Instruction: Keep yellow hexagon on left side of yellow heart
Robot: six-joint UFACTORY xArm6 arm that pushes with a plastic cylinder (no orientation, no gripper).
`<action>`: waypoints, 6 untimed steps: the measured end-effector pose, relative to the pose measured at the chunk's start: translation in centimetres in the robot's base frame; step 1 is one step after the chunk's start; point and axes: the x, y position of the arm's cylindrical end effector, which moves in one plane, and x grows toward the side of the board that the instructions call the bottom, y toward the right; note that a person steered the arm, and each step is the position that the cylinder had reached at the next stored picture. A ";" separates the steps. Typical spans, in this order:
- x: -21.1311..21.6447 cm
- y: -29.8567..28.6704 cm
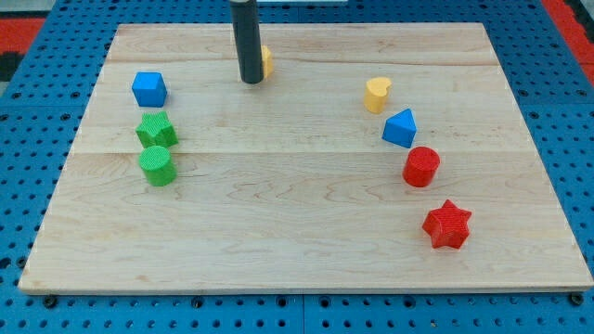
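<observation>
A wooden bench [306, 232] is seen from above. The dark rod stands upright at twelve o'clock; there is no claw to open or close, and my tip [251, 81] touches the board in front of the yellow hexagon [265, 61], mostly hiding it. The yellow heart [377, 94] sits well apart at two o'clock, the hexagon to its left. A blue cube [148, 89] lies at ten o'clock, a red star [447, 224] at four.
</observation>
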 end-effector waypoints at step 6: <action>2.4 5.8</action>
